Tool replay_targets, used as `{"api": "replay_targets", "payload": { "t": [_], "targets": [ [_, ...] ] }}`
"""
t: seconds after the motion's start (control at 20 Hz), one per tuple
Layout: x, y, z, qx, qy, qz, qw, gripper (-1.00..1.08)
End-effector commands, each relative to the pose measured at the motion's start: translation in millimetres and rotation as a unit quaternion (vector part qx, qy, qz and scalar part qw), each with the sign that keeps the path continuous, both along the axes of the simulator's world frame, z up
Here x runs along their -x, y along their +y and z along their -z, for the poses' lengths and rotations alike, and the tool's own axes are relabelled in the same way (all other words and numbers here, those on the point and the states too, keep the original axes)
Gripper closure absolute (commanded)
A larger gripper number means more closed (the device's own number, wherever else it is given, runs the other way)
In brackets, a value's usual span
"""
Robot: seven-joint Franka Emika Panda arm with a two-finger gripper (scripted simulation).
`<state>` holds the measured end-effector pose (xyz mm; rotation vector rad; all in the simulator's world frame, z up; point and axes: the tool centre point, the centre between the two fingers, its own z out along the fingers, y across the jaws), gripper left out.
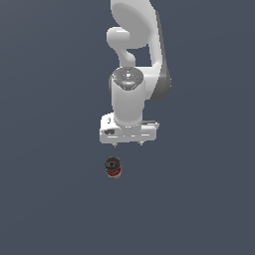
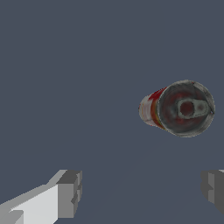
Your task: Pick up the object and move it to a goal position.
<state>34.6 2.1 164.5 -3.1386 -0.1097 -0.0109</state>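
The small tin can [image 1: 113, 168] with a red-and-white label and dark top stands on the grey floor, just in front of and slightly toward the exterior view's left of my gripper [image 1: 128, 144]. In the wrist view the can [image 2: 179, 108] shows its dark top with a pull tab and silvery rim. My gripper [image 2: 142, 192] is open and empty, its grey fingertips [image 2: 70, 192] wide apart. It hovers above the floor, apart from the can, which is not between the jaws.
The plain grey floor [image 1: 50, 199] spreads all around. The white arm [image 1: 134, 60] rises behind the gripper toward the top of the exterior view.
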Motion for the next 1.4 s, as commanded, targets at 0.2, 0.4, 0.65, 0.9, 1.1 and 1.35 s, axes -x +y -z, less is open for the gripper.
{"api": "replay_targets", "payload": {
  "t": [0.2, 0.4, 0.65, 0.9, 1.1, 1.35],
  "targets": [
    [-29.4, -29.7, 16.7, 0.0, 0.002, -0.004, 1.0, -0.92],
    [-42.3, -44.8, 25.8, 0.001, 0.003, -0.006, 1.0, -0.92],
    [-51.8, -57.5, 33.6, 0.001, 0.003, -0.008, 1.0, -0.92],
    [-55.5, -62.9, 36.9, 0.001, 0.003, -0.008, 1.0, -0.92],
    [-54.8, -62.6, 38.5, 0.001, 0.004, -0.008, 1.0, -0.92],
    [-54.6, -63.0, 58.1, 0.001, 0.004, -0.008, 1.0, -0.92]
  ]
}}
